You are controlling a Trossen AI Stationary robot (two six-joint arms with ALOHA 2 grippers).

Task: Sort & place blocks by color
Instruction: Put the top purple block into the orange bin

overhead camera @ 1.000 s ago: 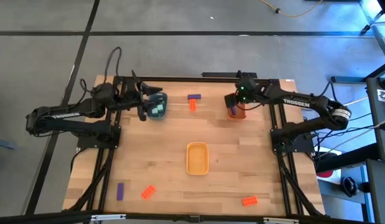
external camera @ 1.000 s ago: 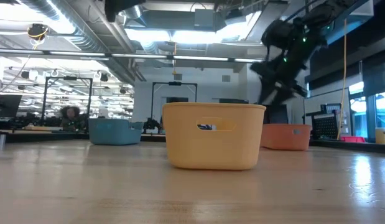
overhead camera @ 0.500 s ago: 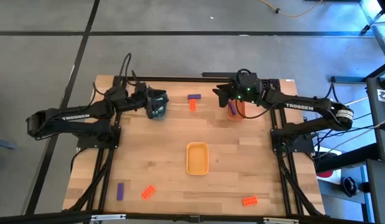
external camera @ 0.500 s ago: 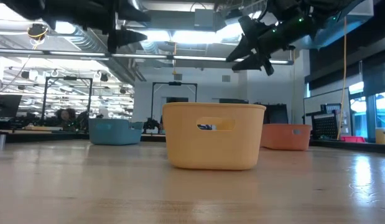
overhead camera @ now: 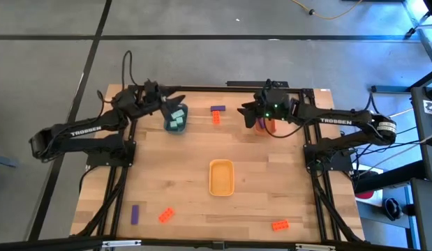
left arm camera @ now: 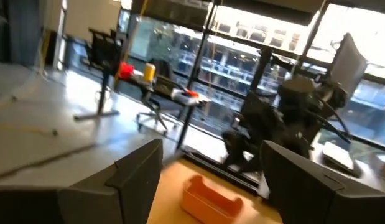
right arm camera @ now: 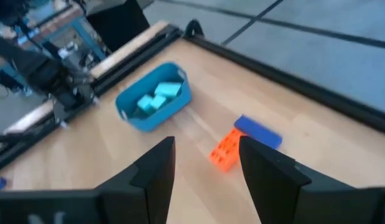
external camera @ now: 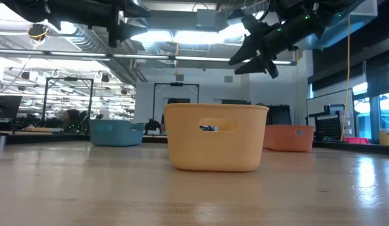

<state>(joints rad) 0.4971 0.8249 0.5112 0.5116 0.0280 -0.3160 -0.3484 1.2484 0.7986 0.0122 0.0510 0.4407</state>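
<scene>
The blue tray (overhead camera: 167,125) at the far left holds mint-green blocks (overhead camera: 176,120). My left gripper (overhead camera: 168,106) hovers open at its far rim, high above it, and nothing is between its fingers (left arm camera: 136,180). A purple block (overhead camera: 218,109) and an orange-red block (overhead camera: 216,118) lie on the table at the far middle. My right gripper (overhead camera: 245,115) is open and empty in the air, between that pair and the orange tray (overhead camera: 270,128), which holds a purple block (overhead camera: 261,123). The right wrist view shows the pair (right arm camera: 226,149) just ahead of the fingers.
The yellow tray (overhead camera: 221,177) stands at the table's middle. Near the front edge lie a purple block (overhead camera: 135,213) and two orange-red blocks (overhead camera: 167,215) (overhead camera: 280,224). Both arms hang well above the table in the low view (external camera: 263,44).
My right gripper has risen out of the orange tray, tipped from pointing steeply down to a shallower slant, and swung toward the table's left. My left gripper has drawn back from over the blue tray toward the far edge, uncovering the mint-green blocks.
</scene>
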